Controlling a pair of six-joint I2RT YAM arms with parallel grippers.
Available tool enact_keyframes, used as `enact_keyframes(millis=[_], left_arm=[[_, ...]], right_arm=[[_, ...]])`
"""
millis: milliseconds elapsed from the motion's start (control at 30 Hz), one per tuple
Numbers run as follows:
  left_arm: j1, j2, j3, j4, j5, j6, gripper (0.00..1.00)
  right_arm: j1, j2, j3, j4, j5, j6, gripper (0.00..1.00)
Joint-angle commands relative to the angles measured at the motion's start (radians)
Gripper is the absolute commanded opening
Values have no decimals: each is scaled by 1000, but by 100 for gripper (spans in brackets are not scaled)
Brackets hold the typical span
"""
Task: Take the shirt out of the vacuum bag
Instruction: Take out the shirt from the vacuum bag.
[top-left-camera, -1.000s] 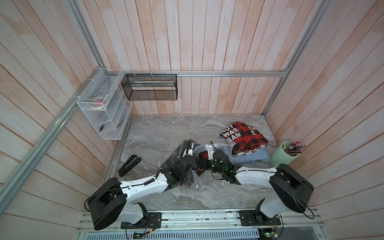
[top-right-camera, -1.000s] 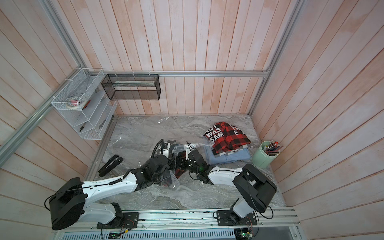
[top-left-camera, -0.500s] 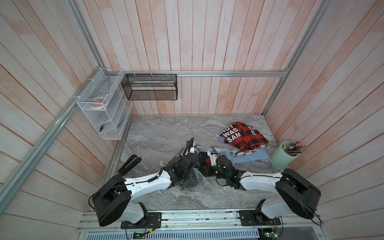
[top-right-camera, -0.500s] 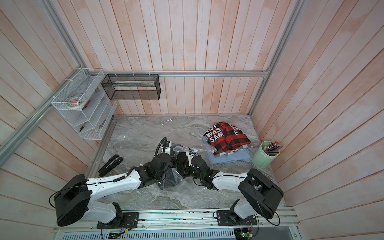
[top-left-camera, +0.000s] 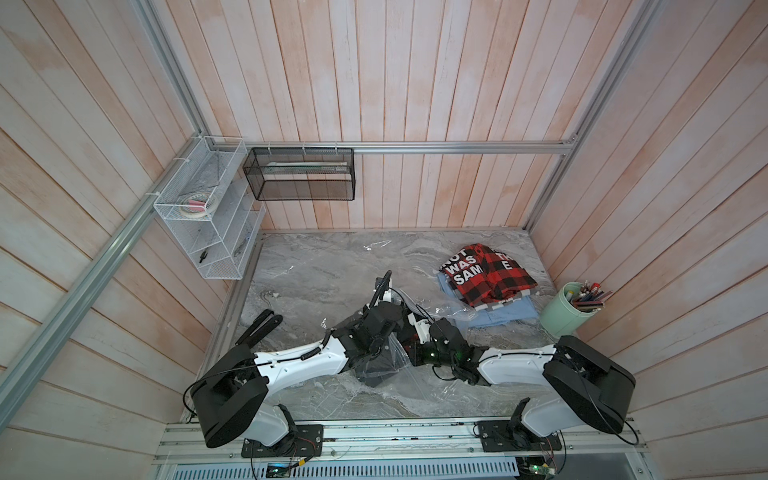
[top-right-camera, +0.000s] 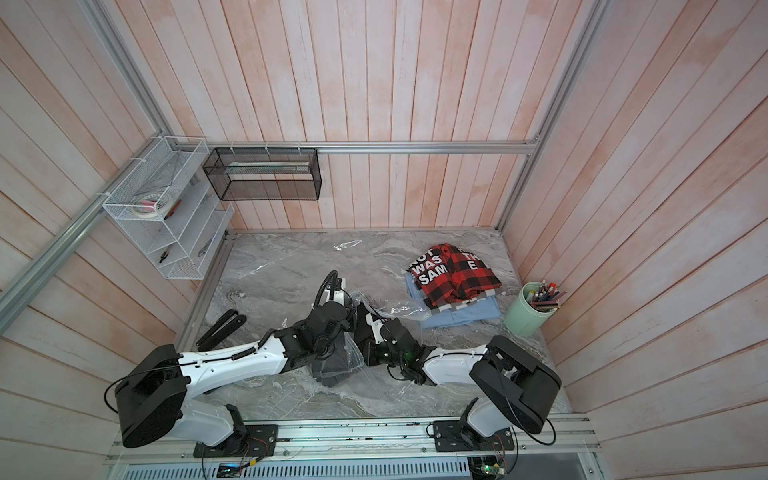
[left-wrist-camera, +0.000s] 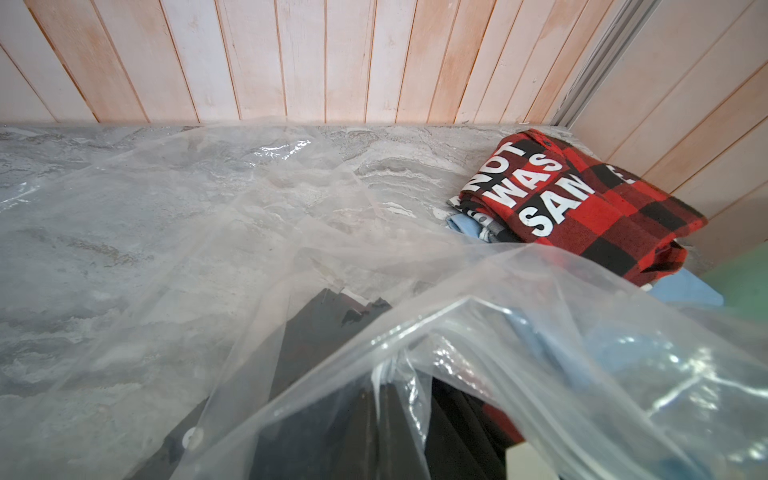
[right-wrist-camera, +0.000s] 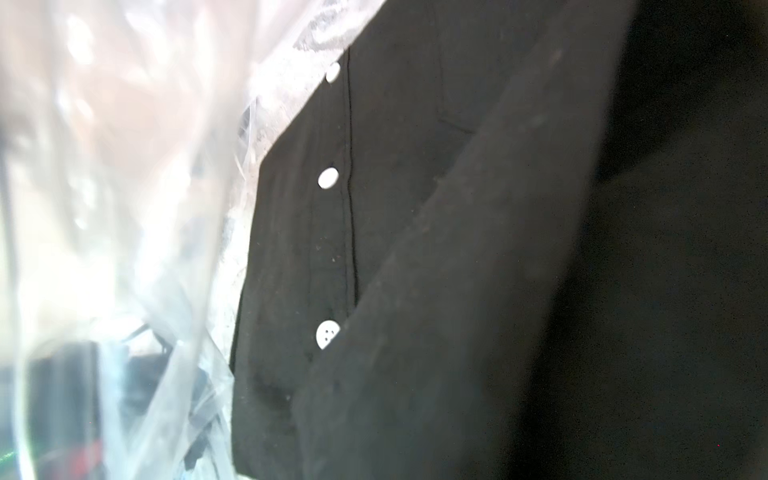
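Both pincers clenched at the bag's mouth, mid-bench.
The large clear crinkly plastic vacuum bag (left-wrist-camera: 266, 232) lies spread over the grey marbled bench (top-left-camera: 316, 282). The black buttoned shirt (right-wrist-camera: 386, 216) lies partly under its plastic. The left pincer (top-left-camera: 392, 316) pinches the bag's bunched rim. The right pincer (top-left-camera: 412, 332) is clenched close against the shirt, but its hold is hidden.

Both top views look down from high at the near edge across your marble table (top-left-camera: 299, 299) to the back wall (top-left-camera: 395, 83). Your left wrist camera peers low over the vacuum bag (left-wrist-camera: 208, 216) toward the plaid shirt (left-wrist-camera: 582, 208), shared with both top views; the right one sits tight against the black shirt (right-wrist-camera: 457, 270)
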Motion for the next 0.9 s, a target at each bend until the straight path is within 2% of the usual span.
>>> enact_keyframes(millis=[0, 233, 500, 867], left_arm=[[28, 18, 44, 42, -23, 2, 0], [59, 58, 76, 33, -1, -21, 0], [72, 81, 105, 34, 17, -32, 0], [80, 79, 111, 27, 25, -45, 0]], right_arm=[[17, -54, -19, -50, -46, -38, 0], [19, -131, 6, -94, -96, -101, 0], [37, -25, 7, -91, -236, -123, 0], [61, -40, -35, -77, -262, -152, 0]])
